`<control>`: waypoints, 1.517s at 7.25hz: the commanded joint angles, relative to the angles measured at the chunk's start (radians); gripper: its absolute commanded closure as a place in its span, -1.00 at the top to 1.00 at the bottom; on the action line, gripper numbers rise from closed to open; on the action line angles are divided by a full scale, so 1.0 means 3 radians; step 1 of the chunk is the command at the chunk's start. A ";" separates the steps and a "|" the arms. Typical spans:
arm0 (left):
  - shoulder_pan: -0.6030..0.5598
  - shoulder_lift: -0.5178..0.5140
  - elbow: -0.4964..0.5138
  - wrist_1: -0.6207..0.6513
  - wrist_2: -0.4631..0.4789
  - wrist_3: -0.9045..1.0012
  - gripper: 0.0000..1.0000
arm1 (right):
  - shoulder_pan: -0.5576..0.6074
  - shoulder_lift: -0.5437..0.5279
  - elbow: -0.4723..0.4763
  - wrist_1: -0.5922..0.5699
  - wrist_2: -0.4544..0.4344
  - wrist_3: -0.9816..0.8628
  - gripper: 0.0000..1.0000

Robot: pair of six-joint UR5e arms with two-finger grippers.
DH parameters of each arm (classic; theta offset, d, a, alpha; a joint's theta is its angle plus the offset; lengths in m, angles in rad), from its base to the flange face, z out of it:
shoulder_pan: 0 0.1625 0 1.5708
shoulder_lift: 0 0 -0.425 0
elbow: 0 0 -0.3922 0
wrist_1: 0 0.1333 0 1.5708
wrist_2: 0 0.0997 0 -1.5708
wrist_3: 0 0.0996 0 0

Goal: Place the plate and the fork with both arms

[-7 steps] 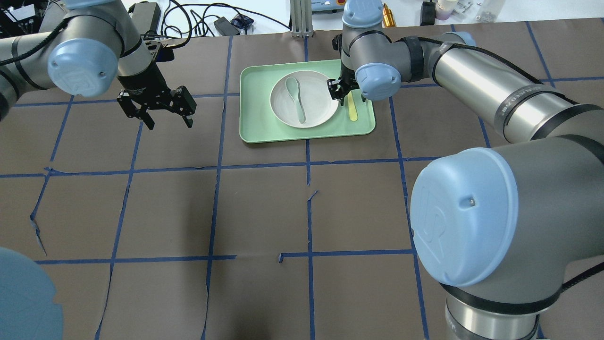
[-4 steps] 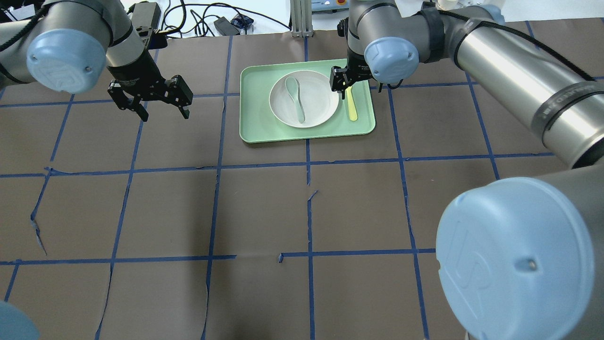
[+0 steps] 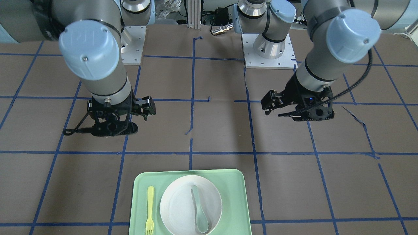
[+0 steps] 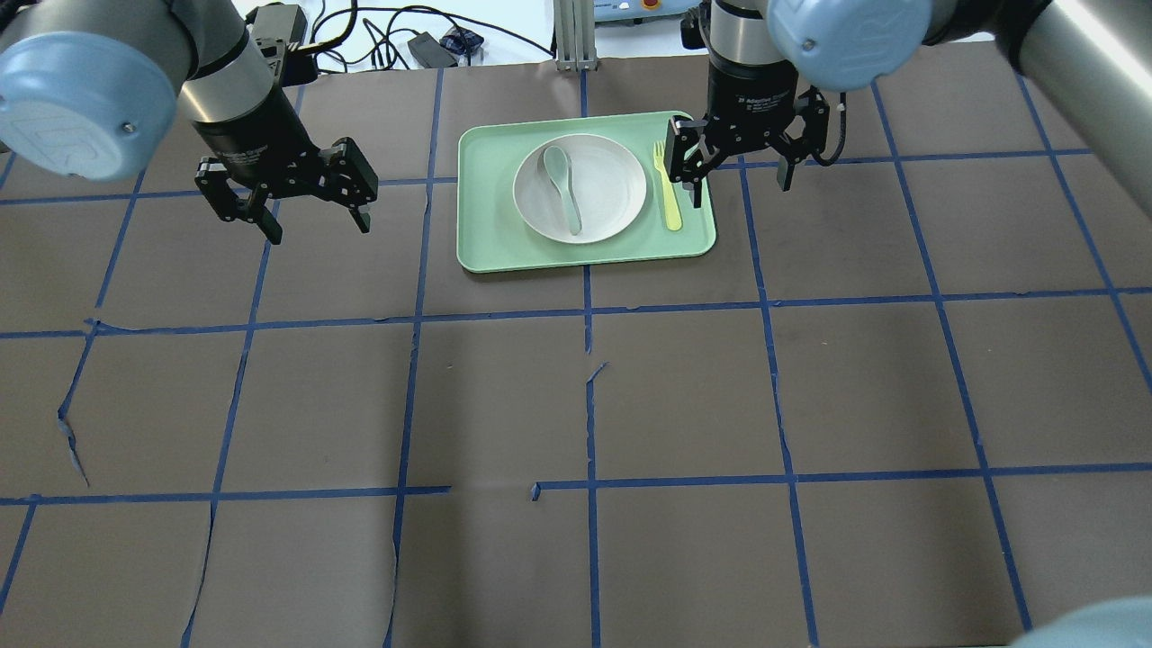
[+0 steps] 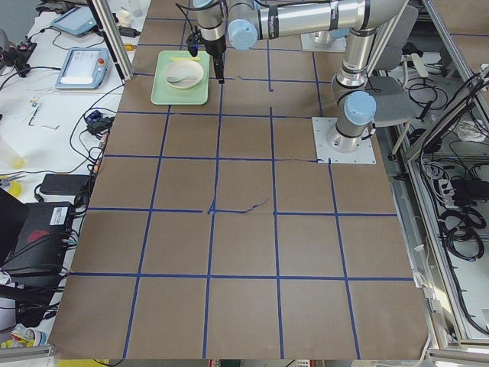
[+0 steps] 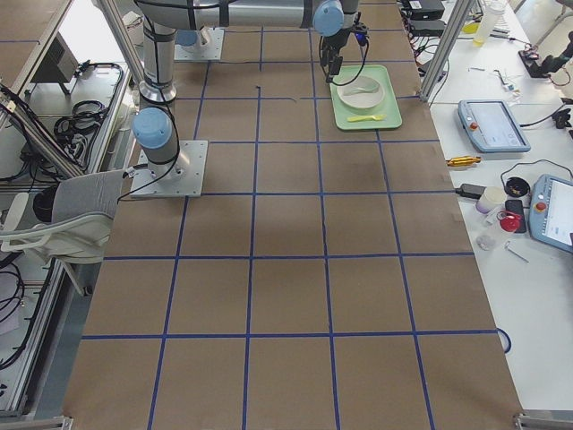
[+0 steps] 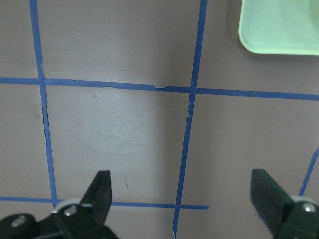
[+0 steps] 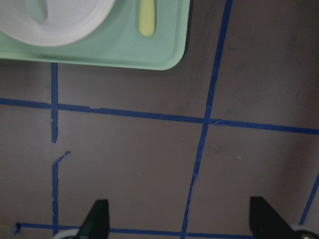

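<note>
The off-white plate [image 4: 614, 191] lies on the mint-green tray [image 4: 486, 220] with a grey-green spoon [image 4: 563, 184] in it. The pale yellow fork [image 4: 668, 187] lies on the tray just right of the plate. My right gripper [image 4: 738, 184] hangs open and empty over the tray's right edge, beside the fork. My left gripper [image 4: 317, 223] hangs open and empty over the table, left of the tray. The front view shows the plate [image 3: 178, 202], the fork [image 3: 150, 209] and the tray [image 3: 236, 195]. The right wrist view shows the fork's handle [image 8: 146, 20] and the plate's rim [image 8: 65, 25].
The table is covered in brown paper with blue tape lines [image 4: 589, 396], torn in places. Cables and a black box [image 4: 279, 27] lie beyond the table's far edge. The left wrist view shows only a tray corner [image 7: 279, 30] and tape lines.
My right gripper has risen from the fork by the plate's right rim, moved right to the tray's edge and opened wide. The fork stays on the tray. My left gripper has risen too and moved a little sideways.
</note>
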 commanded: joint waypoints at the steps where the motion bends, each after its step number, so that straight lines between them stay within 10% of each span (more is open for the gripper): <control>1: -0.0288 0.0072 -0.0039 -0.0023 0.0003 -0.0206 1.00 | -0.0024 -0.0189 0.0019 0.0142 -0.0011 0.0016 1.00; 11: 0.0008 0.0266 -0.0034 -0.0156 0.0110 0.0136 1.00 | -0.0147 -0.0689 0.0596 -0.0067 0.0235 -0.0025 1.00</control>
